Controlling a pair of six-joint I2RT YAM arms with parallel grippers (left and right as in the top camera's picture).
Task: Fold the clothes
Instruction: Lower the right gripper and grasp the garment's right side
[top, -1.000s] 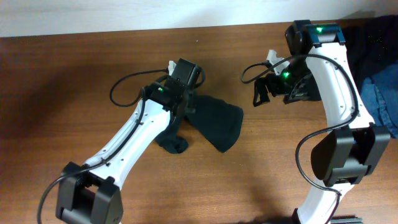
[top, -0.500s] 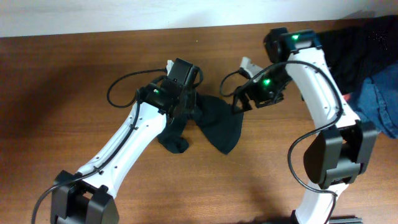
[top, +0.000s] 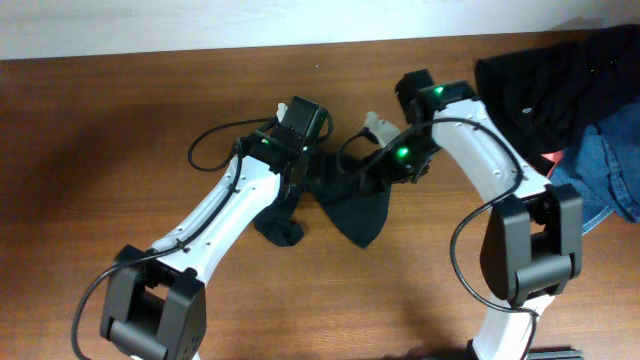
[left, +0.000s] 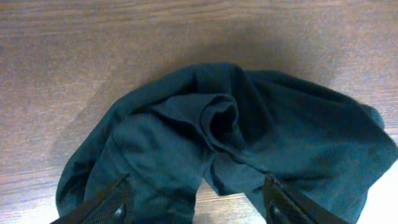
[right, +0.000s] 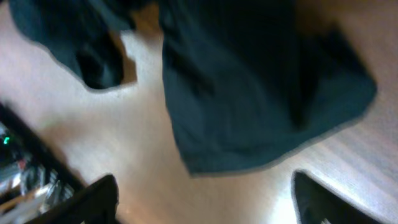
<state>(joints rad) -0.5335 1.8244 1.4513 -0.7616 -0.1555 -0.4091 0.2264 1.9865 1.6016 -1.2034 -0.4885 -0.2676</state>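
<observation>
The clothes (top: 352, 205) lie as a small crumpled heap of dark fabric on the middle of the wooden table (top: 120, 140), and no logo shows. My left gripper (top: 298, 180) hovers over the heap's left part. In the left wrist view its jaws (left: 196, 208) stand open, with bunched folds (left: 217, 124) spread beneath and between the fingers (left: 106, 205). My right gripper (top: 373, 178) is at the heap's upper right edge. In the right wrist view it (right: 205, 205) is open over bare wood, and the cloth's hem (right: 249, 124) lies just ahead of its fingertips (right: 93, 199).
A pile of other garments sits at the table's back right: black fabric (top: 540, 85) and blue denim (top: 612, 170), with a bit of red (top: 553, 158) between them. The two arms come close together over the heap. A pale wall edge (top: 200, 25) runs along the back.
My right arm has swung left from near the pile to the heap's edge. My left gripper has opened and let go of the cloth, staying almost in place.
</observation>
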